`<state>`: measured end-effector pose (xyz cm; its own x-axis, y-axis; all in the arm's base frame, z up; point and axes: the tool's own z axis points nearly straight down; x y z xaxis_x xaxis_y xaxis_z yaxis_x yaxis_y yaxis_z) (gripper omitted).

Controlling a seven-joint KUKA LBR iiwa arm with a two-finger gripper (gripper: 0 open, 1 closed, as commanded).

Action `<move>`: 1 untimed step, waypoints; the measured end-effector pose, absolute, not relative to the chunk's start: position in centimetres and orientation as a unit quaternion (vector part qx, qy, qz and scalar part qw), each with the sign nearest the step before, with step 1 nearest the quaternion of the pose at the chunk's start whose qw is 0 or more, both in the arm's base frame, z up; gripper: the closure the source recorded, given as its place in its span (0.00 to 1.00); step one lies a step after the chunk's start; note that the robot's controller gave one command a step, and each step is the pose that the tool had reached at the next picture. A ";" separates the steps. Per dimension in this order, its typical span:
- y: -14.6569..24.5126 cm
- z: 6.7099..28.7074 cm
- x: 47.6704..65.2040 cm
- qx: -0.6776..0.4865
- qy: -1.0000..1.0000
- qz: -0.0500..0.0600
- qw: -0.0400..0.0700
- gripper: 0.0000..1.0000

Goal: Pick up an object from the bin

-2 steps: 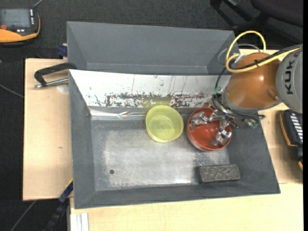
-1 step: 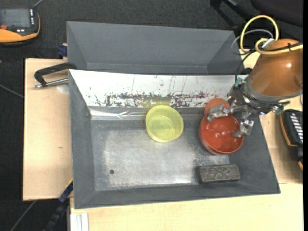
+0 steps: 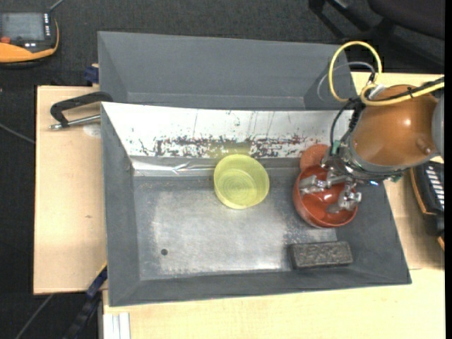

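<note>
My gripper (image 3: pixel 335 191) is low over the right side of the bin, right on top of a red round cup-like thing (image 3: pixel 319 210). Its metal fingers stand apart, open, and the red thing shows between and beneath them. The upper part of the red thing is hidden by the gripper. A dark grey rectangular block (image 3: pixel 322 254) lies just in front of it, near the bin's front wall. A yellow-green translucent round cup (image 3: pixel 241 181) stands to the left, at the middle of the bin near the back wall.
The arm with its orange cover and yellow cable reaches in over the bin's right rim. A small dark speck (image 3: pixel 164 253) lies on the floor at the front left. Bare floor stretches across the left half.
</note>
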<state>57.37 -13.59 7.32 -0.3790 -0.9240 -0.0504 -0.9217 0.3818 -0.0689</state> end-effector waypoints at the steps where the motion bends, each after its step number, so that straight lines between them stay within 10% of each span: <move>1: -12.5 7.3 59.8 -0.526 0.849 -0.014 0.042 0.00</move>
